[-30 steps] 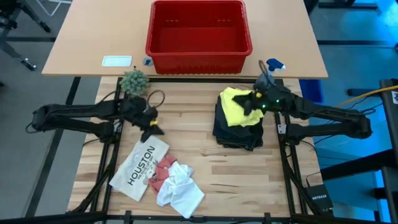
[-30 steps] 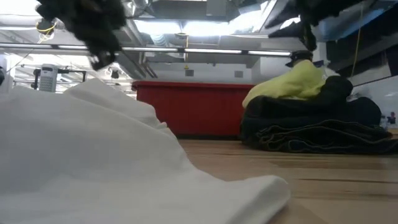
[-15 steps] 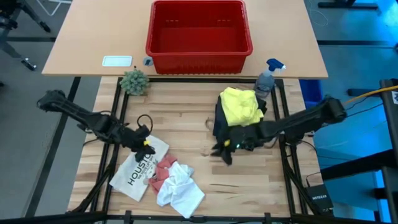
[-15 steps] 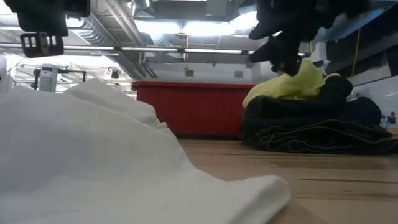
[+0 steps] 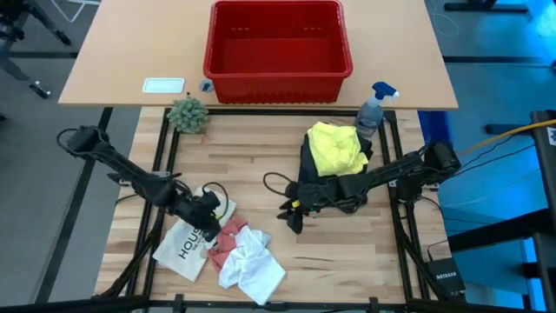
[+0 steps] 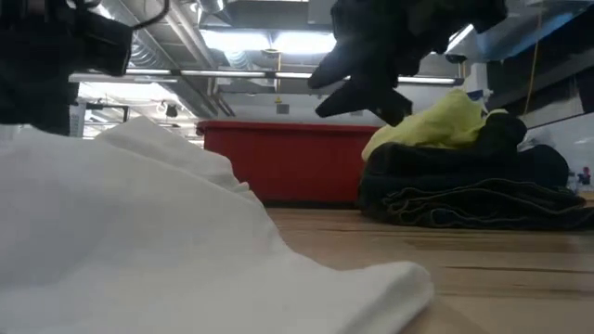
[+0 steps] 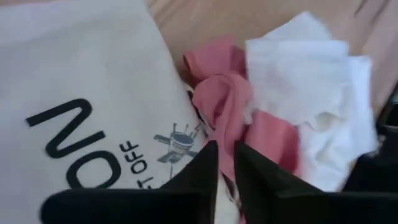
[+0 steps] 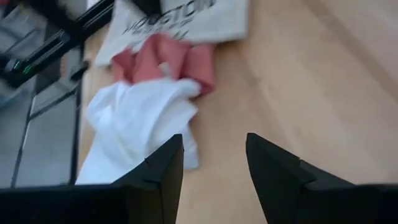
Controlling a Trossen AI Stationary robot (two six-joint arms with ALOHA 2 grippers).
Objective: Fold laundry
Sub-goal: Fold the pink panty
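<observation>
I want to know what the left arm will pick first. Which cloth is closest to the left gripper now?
The pink cloth: the left gripper hovers right over its edge beside the printed white item, while the white cloth lies beyond it.

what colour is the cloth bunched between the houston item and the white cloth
Pink; the small pink cloth shows best in the left wrist view.
</observation>
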